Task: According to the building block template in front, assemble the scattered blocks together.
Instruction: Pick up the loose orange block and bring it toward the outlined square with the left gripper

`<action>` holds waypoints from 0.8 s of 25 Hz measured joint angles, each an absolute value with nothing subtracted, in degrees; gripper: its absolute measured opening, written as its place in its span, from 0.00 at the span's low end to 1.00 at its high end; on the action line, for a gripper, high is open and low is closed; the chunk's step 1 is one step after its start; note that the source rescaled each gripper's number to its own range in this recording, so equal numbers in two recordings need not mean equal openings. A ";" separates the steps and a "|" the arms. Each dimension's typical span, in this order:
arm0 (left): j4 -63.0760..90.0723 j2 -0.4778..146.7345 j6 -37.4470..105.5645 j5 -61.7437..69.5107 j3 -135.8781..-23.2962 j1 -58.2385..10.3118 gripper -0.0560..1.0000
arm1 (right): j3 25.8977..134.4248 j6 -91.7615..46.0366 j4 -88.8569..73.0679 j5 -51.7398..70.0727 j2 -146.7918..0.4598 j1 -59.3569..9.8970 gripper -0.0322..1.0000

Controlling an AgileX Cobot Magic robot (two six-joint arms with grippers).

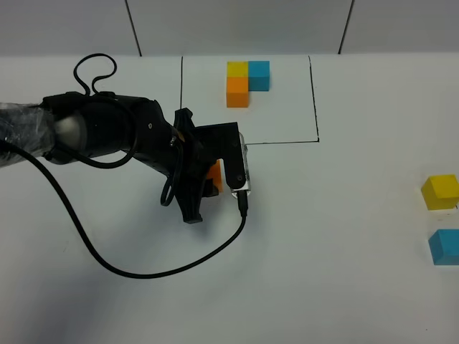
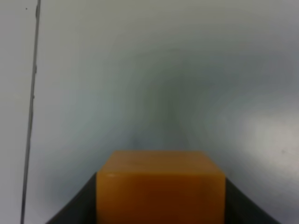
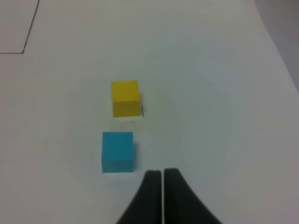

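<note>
The template (image 1: pixel 247 81) of a yellow, a blue and an orange block stands inside the outlined rectangle at the back. My left gripper (image 1: pixel 214 183) is shut on a loose orange block (image 1: pixel 213 176), just in front of the rectangle's front line; in the left wrist view the orange block (image 2: pixel 160 186) sits between the dark fingers (image 2: pixel 74 207). A loose yellow block (image 1: pixel 439 190) and a loose blue block (image 1: pixel 445 246) lie at the far right. In the right wrist view my right gripper (image 3: pixel 162 177) is shut and empty, close to the blue block (image 3: pixel 117 151), with the yellow block (image 3: pixel 125 97) beyond.
The black outline of the rectangle (image 1: pixel 315 107) marks the template area. A black cable (image 1: pixel 143 272) loops from the left arm across the white table (image 1: pixel 337 272). A wall panel seam (image 1: pixel 346 29) runs behind the table.
</note>
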State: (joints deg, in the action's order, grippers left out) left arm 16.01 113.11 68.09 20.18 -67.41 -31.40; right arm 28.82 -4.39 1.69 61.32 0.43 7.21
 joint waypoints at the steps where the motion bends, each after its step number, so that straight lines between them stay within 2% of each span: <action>1: 16.44 113.47 68.09 20.18 -67.41 -31.40 0.58 | 28.82 -4.39 1.69 61.32 0.43 7.21 0.04; 20: 17.43 117.87 68.30 20.06 -67.80 -31.40 0.58 | 28.82 -4.39 1.69 61.32 0.43 7.21 0.04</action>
